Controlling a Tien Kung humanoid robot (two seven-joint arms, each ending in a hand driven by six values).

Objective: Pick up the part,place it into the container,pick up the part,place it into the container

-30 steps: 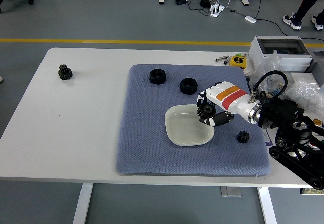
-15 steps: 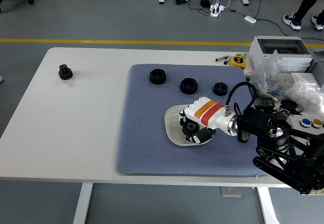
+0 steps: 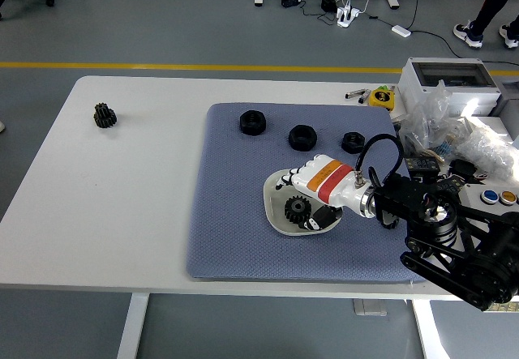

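Your right hand (image 3: 312, 182) sits over the white container (image 3: 274, 210), fingers (image 3: 285, 179) loosened, nothing gripped. The black gear (image 3: 296, 208) lies in the container, just beneath them. It looks rigid and toothed; pinch across the teeth.

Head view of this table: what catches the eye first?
The robot's white right hand with red and orange bands hovers over a white dish on the blue-grey mat, a black toothed gear lying in the dish. Three black nuts line the mat's far side; another black gear sits alone far left.
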